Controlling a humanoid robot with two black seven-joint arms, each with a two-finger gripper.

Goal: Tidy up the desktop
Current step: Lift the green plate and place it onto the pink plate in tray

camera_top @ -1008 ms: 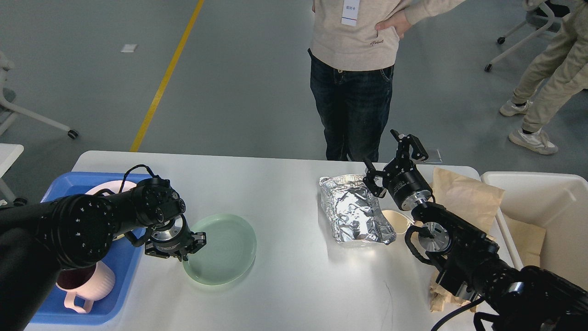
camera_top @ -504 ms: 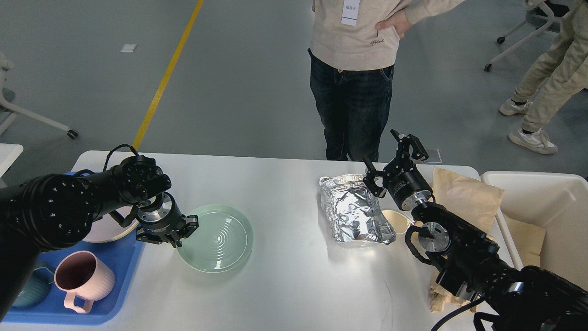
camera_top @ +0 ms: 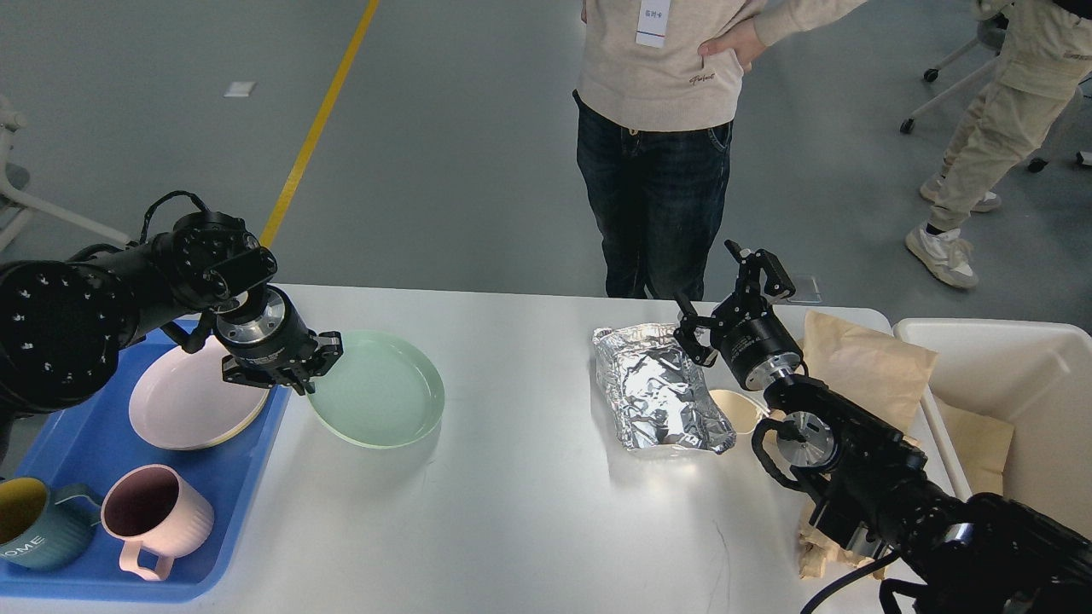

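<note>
White surface, smooth and faintly glossy, rounded at the corners, filling the lower part of the head view under both arms. Left gripper clamped on the left rim of a pale green plate, plate tilted and lifted off the surface, its shadow below. Just left of that gripper, a blue tray at the surface's left edge, holding a pink plate, a pink mug and a teal mug nearer the viewer.

Right gripper raised above the far right part of the surface, fingers spread wide, holding nothing. Directly below and left of it, a crumpled foil bag; tucked against the foil's right side, under the wrist, a small cream cup. To the right of the gripper, a brown paper bag, and beyond that a white bin off the surface's right end, brown paper inside. More crumpled brown paper beneath the right forearm.

Beyond the surface, grey floor with a yellow line running away behind the left gripper. Person in beige sweater and dark jeans standing at the far edge, behind the right gripper; second person in beige trousers further right, near a wheeled chair base.
</note>
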